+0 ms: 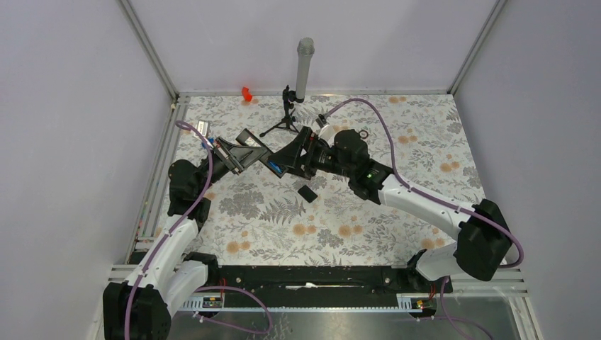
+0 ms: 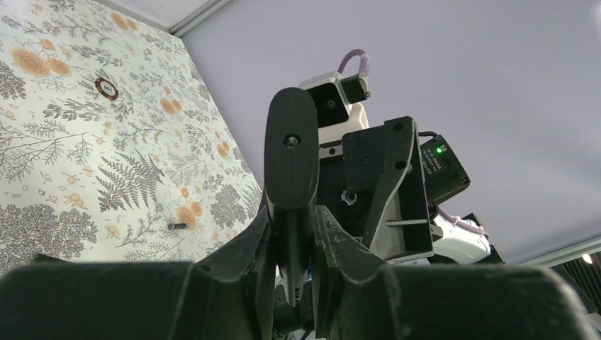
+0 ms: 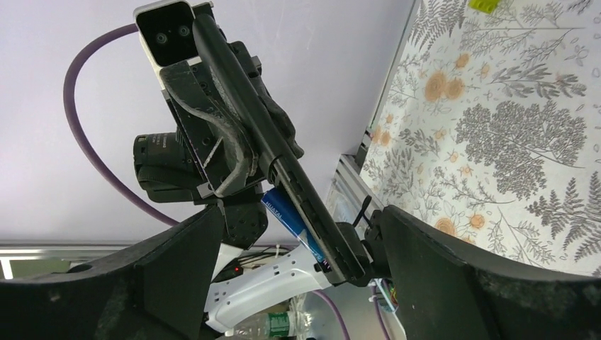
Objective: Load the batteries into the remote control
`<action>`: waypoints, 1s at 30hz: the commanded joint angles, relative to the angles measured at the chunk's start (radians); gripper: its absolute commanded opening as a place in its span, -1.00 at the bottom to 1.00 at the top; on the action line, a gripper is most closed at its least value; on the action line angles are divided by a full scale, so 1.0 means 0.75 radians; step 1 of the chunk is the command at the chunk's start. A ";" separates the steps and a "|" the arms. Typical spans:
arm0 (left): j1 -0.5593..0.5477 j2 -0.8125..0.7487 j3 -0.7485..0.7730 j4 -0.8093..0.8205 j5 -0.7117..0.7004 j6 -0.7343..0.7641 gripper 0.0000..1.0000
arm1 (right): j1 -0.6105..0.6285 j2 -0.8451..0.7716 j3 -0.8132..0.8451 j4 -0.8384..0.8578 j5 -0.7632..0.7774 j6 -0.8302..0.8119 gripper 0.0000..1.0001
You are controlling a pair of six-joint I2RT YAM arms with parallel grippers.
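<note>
My left gripper (image 1: 241,152) is shut on the remote control (image 1: 264,157) and holds it above the table at the back middle. In the left wrist view the remote (image 2: 290,156) stands end-on between the fingers (image 2: 340,244). A blue battery (image 3: 287,212) lies along the remote's (image 3: 248,127) open back; it shows as a blue spot in the top view (image 1: 275,168). My right gripper (image 3: 301,227) is open, its fingers wide apart around the remote's lower end. It faces the left one in the top view (image 1: 296,159). The black back cover (image 1: 307,193) lies on the table.
A microphone (image 1: 304,67) on a black tripod stand (image 1: 285,119) stands at the back. A red object (image 1: 246,93) sits by the back wall. A small dark cylinder (image 2: 178,226) lies on the flowered cloth. A small round thing (image 1: 363,133) lies behind the right arm.
</note>
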 commanded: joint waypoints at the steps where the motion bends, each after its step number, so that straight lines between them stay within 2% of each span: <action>1: -0.003 -0.021 0.062 0.103 -0.022 0.019 -1.00 | -0.005 0.022 0.051 0.108 -0.075 0.060 0.75; 12: -0.003 -0.019 0.029 0.147 0.012 0.012 -1.00 | -0.004 0.102 0.089 0.146 -0.112 0.097 0.63; 30: -0.003 -0.025 0.026 0.182 0.011 0.011 -1.00 | -0.016 0.134 0.036 0.274 -0.158 0.198 0.22</action>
